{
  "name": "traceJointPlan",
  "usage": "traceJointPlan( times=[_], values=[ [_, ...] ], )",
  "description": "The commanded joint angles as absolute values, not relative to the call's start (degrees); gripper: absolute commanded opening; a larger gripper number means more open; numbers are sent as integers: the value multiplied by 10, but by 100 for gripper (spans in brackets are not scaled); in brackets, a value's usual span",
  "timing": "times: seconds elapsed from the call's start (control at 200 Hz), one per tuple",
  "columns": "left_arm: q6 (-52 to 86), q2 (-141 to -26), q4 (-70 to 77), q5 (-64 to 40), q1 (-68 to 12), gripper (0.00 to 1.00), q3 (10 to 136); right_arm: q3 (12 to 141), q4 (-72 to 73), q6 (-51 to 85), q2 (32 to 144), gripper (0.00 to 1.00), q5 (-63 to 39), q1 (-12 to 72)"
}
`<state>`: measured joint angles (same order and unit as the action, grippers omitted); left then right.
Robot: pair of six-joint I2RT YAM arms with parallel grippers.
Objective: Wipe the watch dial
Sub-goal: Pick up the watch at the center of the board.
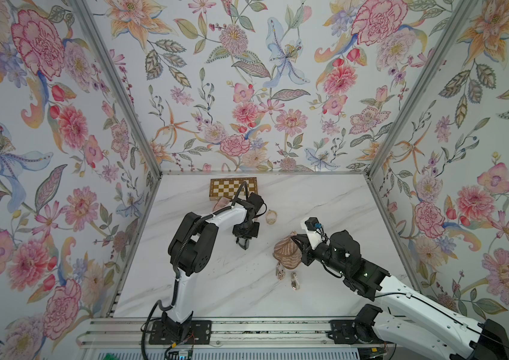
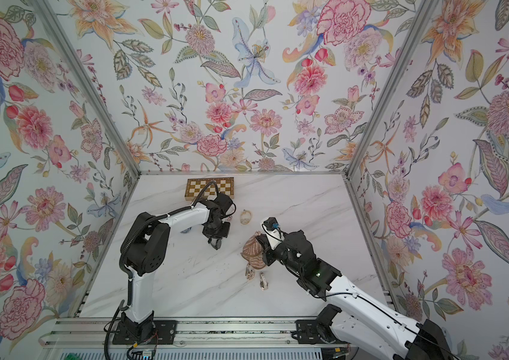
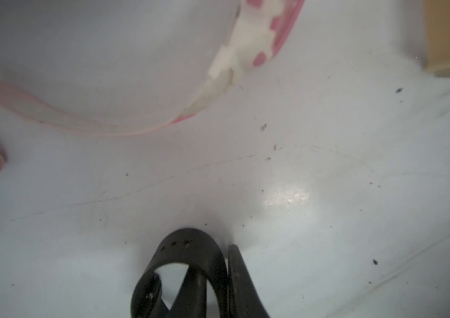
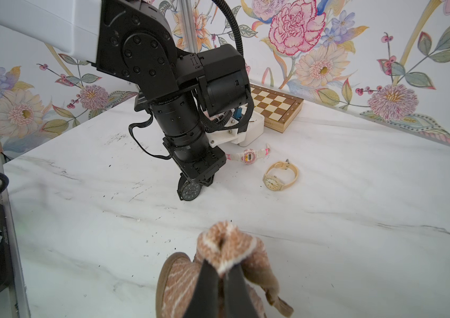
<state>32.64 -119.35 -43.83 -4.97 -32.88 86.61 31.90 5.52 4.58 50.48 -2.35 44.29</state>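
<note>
A black watch point(image 4: 190, 192) stands on edge at the marble table point(image 4: 328, 220), its round dial turned toward my right arm. My left gripper point(image 4: 197, 181) points down and is closing on the watch's black strap point(image 3: 188, 247), with one finger inside the loop and one outside. In both top views this gripper point(image 1: 243, 244) point(image 2: 215, 242) sits mid-table. My right gripper point(image 4: 222, 278) is shut on a bunched brown striped cloth point(image 4: 226, 247), held to the right of the watch and apart from it. The cloth point(image 1: 287, 254) point(image 2: 253, 254) hangs over the table.
A beige watch point(image 4: 274, 181) point(image 1: 271, 216) and a pink-and-white watch point(image 4: 248, 157) point(image 3: 245, 46) lie behind the black one. A folded chessboard point(image 1: 233, 188) point(image 4: 276, 107) sits at the back wall. Two small metallic pieces point(image 1: 279, 271) point(image 1: 294, 280) lie near the cloth.
</note>
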Motion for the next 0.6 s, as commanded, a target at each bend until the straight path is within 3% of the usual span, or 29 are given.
traceJointPlan(
  times=[0.0,0.305,0.596],
  values=[
    [328,-1206,-447,-67,-324,9,862,318,77,50,497,0,-16,447],
    [342,-1079,-341,-132,-324,0,825,332,78,48,510,0,-35,450],
    [500,-804,72,-253,-294,0,578,364,93,12,519,0,-58,454]
  ],
)
